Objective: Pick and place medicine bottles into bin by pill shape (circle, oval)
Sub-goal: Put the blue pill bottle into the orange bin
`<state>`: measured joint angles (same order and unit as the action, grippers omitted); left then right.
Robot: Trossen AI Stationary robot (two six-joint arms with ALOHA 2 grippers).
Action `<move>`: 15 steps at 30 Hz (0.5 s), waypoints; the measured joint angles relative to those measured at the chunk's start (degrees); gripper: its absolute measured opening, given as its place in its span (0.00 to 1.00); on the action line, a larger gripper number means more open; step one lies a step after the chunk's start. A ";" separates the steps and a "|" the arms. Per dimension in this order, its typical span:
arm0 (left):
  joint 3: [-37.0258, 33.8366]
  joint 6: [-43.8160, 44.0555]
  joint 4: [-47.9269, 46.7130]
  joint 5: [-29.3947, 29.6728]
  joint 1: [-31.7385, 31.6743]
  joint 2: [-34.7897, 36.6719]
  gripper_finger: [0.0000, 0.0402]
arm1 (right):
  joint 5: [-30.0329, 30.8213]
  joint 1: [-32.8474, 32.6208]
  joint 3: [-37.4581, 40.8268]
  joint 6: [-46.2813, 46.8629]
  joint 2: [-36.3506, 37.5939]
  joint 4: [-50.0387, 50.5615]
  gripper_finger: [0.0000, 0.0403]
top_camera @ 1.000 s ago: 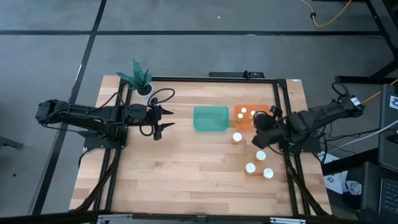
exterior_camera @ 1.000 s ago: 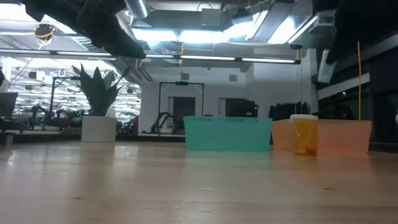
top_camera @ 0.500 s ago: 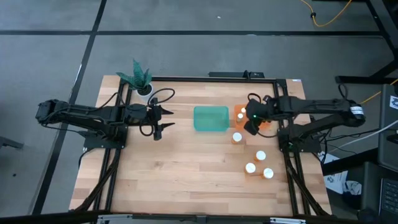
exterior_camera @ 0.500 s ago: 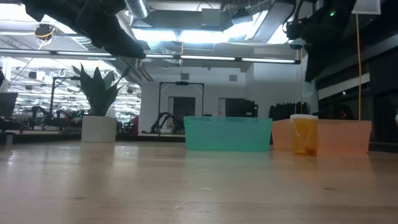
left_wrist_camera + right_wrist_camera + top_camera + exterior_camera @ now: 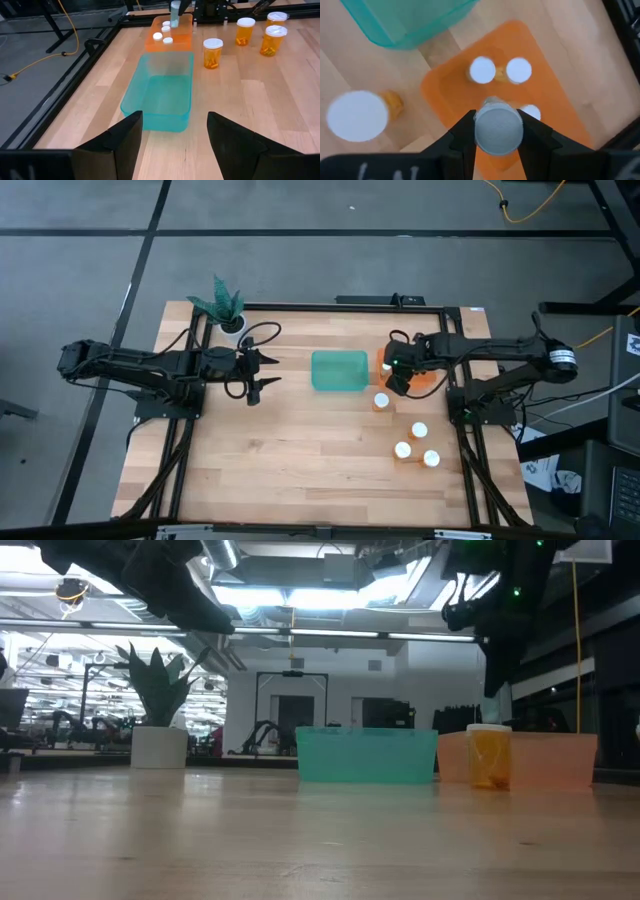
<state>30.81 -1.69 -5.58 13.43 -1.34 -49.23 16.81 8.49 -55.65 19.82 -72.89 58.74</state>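
Bottle, pale blue-green plastic, white-capped [image 5: 498, 131]: clamped in right tool [image 5: 496, 134] above orange translucent bin [image 5: 555, 100], right of frame centre. Advice: lower clear of four bottles inside, then release. Left tool [image 5: 262, 374] half open, idle.

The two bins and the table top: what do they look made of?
Teal bin and orange bin: apparently thin translucent plastic, since the wood and the white caps show through their walls in the left wrist view. Table top: pale wooden planks, with visible strips and grain and a slight sheen; solid or veneer, I can't tell.
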 joint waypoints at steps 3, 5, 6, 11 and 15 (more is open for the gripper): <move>0.00 0.00 -0.02 0.02 0.00 0.00 0.53 | -0.08 0.04 3.21 0.82 0.86 -1.90 0.29; 0.00 0.00 -0.02 0.00 -0.02 0.00 0.53 | -0.40 0.04 5.72 1.15 0.83 -2.77 0.29; 0.00 0.00 -0.02 0.00 -0.02 0.00 0.53 | -0.47 0.03 6.83 1.22 0.87 -4.00 0.29; 0.01 0.02 -0.01 0.01 -0.01 0.00 0.53 | -1.01 0.17 10.84 0.36 0.88 -11.33 0.29; 0.00 0.04 -0.02 0.00 -0.02 0.00 0.53 | -1.48 1.50 13.52 -0.33 0.90 -13.88 0.29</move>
<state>30.81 -1.65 -5.60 13.43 -1.37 -49.23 15.33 9.99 -42.13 19.49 -71.99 44.87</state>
